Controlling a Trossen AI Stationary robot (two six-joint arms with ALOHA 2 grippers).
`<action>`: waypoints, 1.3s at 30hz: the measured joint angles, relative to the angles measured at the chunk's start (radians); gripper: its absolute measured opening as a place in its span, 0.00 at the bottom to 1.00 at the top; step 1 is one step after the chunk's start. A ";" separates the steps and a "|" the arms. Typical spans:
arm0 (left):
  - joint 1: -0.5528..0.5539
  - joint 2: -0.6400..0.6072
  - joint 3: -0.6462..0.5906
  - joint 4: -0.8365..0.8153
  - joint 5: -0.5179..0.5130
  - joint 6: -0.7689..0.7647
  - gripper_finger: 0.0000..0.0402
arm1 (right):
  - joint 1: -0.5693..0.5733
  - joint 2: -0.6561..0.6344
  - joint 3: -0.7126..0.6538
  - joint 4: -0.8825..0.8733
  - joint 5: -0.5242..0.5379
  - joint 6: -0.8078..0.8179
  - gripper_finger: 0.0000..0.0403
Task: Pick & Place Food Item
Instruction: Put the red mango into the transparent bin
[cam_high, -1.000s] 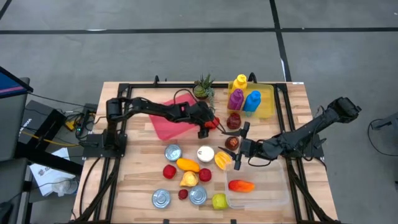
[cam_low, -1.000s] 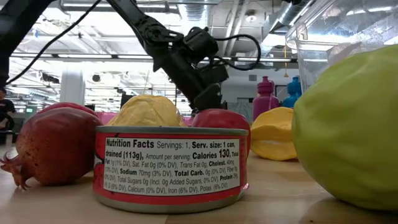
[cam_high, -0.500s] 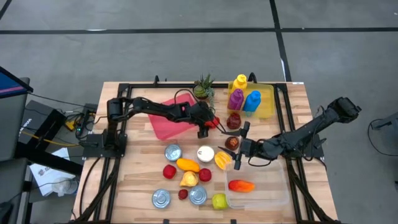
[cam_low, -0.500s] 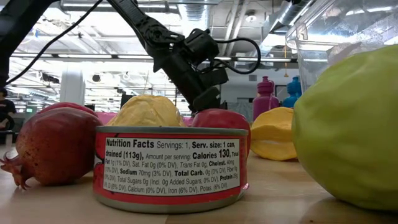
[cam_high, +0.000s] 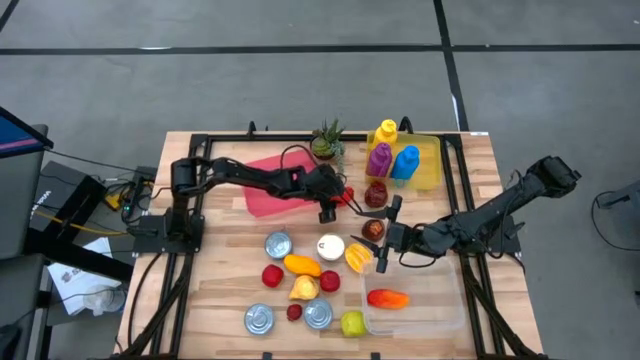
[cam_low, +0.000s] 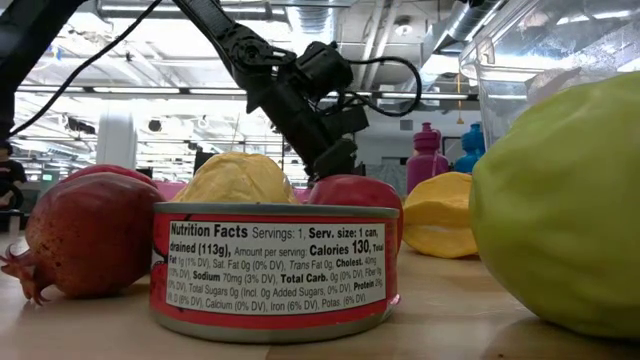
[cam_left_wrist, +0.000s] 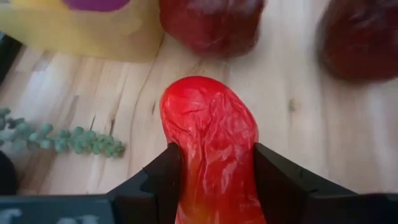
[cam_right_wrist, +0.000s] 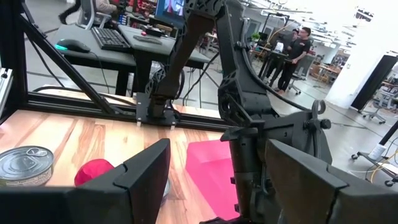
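Observation:
My left gripper (cam_high: 338, 204) reaches over the table's middle, past the pink mat (cam_high: 268, 192), and is shut on a wrinkled red pepper (cam_high: 347, 197). In the left wrist view the pepper (cam_left_wrist: 208, 121) sticks out forward from between the fingers over bare wood. In the low view the left gripper (cam_low: 335, 155) hangs behind the fruit. My right gripper (cam_high: 384, 238) waits right of the food pile, fingers partly open (cam_right_wrist: 224, 180), pointing toward the left arm. A clear bin (cam_high: 425, 312) at the near right holds an orange-red pepper (cam_high: 388, 298). My left gripper pinches the red pepper between its two fingers (cam_left_wrist: 163, 177), one on each side of the narrower end (cam_left_wrist: 214, 174). The fingers slant down from the table's left side and lie along the pepper. Its rounded end (cam_left_wrist: 205, 99) juts out beyond the fingertips. Whether it rests on the table, I cannot tell.
Two dark red fruits (cam_high: 375, 193) (cam_high: 373, 229) lie just right of the held pepper. A yellow tray (cam_high: 430, 168) with coloured bottles and a small plant (cam_high: 326, 141) stand at the far edge. Cans (cam_high: 278, 244), a yellow pepper (cam_high: 358, 256) and a green apple (cam_high: 352, 323) crowd the near middle.

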 joint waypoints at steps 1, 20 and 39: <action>-0.005 -0.008 0.000 0.006 -0.001 -0.004 0.40 | 0.000 0.000 0.000 0.004 0.000 -0.001 0.63; -0.067 -0.350 -0.309 0.455 0.018 -0.029 0.39 | 0.020 0.000 0.000 0.026 -0.011 -0.031 0.63; -0.173 -0.500 -0.682 0.846 0.045 -0.051 0.39 | -0.167 0.076 0.336 -0.700 -0.274 0.267 0.63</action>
